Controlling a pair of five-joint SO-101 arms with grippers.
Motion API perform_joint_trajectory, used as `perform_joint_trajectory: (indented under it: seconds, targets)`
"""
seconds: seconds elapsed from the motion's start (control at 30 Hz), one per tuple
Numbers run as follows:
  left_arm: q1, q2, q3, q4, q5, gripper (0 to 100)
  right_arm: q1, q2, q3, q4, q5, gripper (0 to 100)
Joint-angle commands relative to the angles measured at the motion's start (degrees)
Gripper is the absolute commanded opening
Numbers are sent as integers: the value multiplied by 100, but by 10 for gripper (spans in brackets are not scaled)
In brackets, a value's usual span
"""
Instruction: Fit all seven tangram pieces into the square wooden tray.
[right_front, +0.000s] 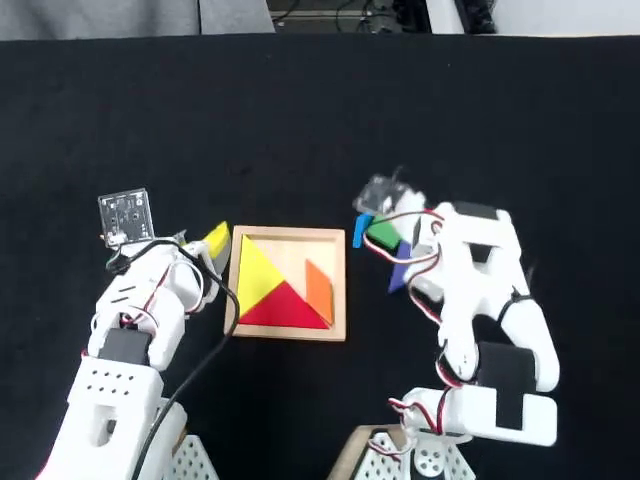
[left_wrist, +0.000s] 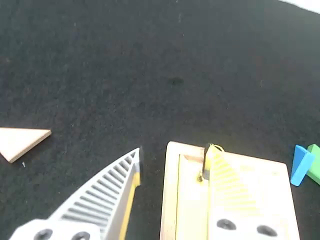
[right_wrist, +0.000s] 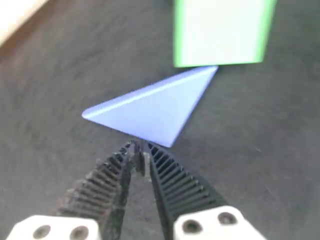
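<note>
Just beyond the right gripper (right_wrist: 137, 150), whose fingertips are pressed together on nothing, the blue triangle (right_wrist: 150, 115) is seen lying flat on the black cloth; its near corner is at or just short of the tips, and contact cannot be made out; past it lies the green piece (right_wrist: 220, 32). The left gripper (left_wrist: 175, 149) is held open, with nothing between its fingers, above the table beside one wall of the square wooden tray (left_wrist: 172, 200); off to one side of it a pale triangle (left_wrist: 22, 140) rests on the cloth, well apart.

The blue triangle is judged light, stiff and smooth-faced; being thin and flat, it is best taken across two edges near its middle, since a pinch at a corner is likely to let it pivot or skid.

From the high view the tray's filling is read: a yellow piece (right_front: 258, 275), a red piece (right_front: 285, 305) and an orange piece (right_front: 318, 290) are seated inside. From the right wrist the meeting of tips and triangle is read closely, the arm lying over that spot from above.
</note>
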Motion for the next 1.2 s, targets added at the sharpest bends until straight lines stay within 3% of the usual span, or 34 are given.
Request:
perform_joint_trajectory:
  seconds: [0.0,0.27,0.47,0.53,0.7,0.87,1.17]
  targets:
    - [40,-88,-40,-88,53,209,-9,-734,-400,-62,-1187,11]
    - [40,-88,-31,-70,53,209,-255,-2747,-286,853,-2743,11]
    - [40,-88,-13,-70,53,209,-686,-3055,-312,1565,-4026,17]
    - [40,-88,-4,-70,53,209,-809,-2958,-321,1662,-4624,67]
    - [40,-88,13,-70,53,209,-1011,-2589,-303,2233,-7218,279]
    - [40,-88,31,-70,53,209,-888,-2123,-303,2189,-7402,385]
    - [40,-88,31,-70,53,209,-879,-901,-400,844,-7578,298]
